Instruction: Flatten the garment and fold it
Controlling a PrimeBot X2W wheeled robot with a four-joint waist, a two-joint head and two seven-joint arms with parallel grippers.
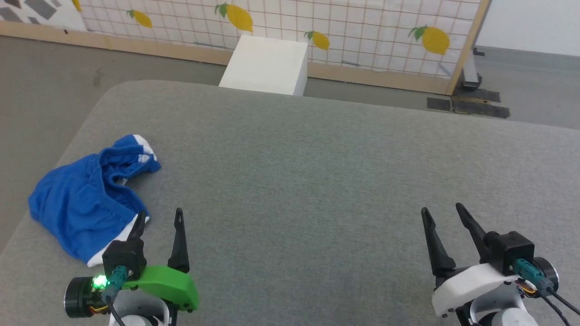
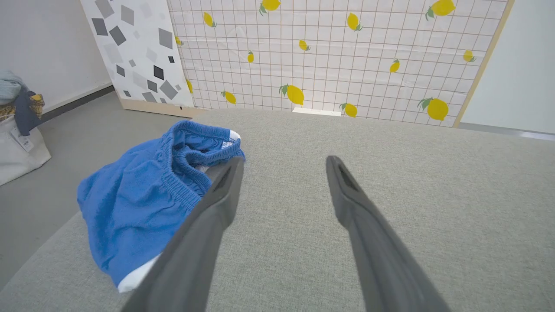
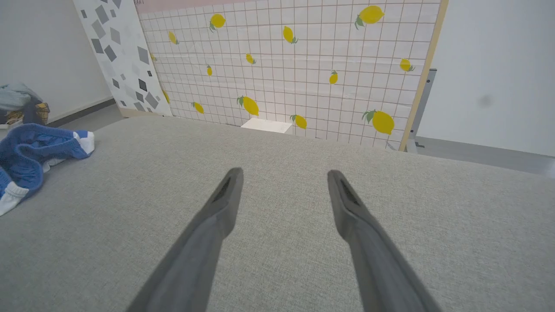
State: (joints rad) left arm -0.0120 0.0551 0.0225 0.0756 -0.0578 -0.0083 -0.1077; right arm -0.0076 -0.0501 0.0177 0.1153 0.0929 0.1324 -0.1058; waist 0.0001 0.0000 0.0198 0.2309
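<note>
Left pincer (image 1: 161,212) hangs raised at the near-left, jaws wide apart, nothing in them. Its left finger overlaps the near hem of the garment (image 1: 77,203) in the head view; it's above the cloth, not touching. Right pincer (image 1: 442,208) is also spread and empty, well apart from the cloth, over bare counter (image 1: 294,181).

Garment is a crumpled blue heap at the counter's left edge, elastic waistband bunched on the far side, white bands showing at near and far ends.

My read: nothing is flattened yet, and the step in hand is the first grab.

How I'd do it:
- left pincer takes the near white-banded hem, pinching low to the surface
- drag toward the centre, away from the edge, since it could slide off there
- bring the right pincer across to the waistband end
- pull apart gently to take out the bunching before any fold
</note>
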